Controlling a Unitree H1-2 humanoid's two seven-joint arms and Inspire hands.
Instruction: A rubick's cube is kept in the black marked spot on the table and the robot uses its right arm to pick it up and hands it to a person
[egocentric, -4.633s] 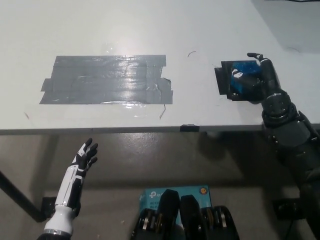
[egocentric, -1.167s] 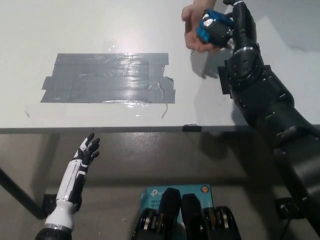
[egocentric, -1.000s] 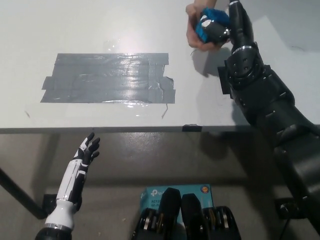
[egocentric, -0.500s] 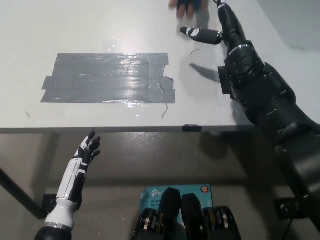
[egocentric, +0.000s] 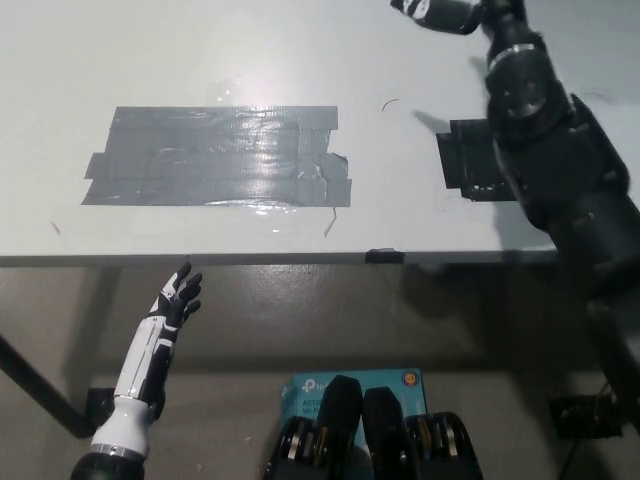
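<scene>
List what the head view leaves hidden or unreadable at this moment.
- Rubik's cube: not in view anywhere; nothing shows where it is.
- Person: none in view.
- Right hand: cut by the top edge and blurred, so its fingers cannot be judged.
- Black marked spot: its right part is covered by the black right arm.
- Blue box on the floor: lower part hidden by the robot's body; print too small to read.
- Left hand: open, resting below the table edge.

White table (egocentric: 200, 40) with grey tape patch (egocentric: 218, 157), brownish floor (egocentric: 300, 320)
</scene>
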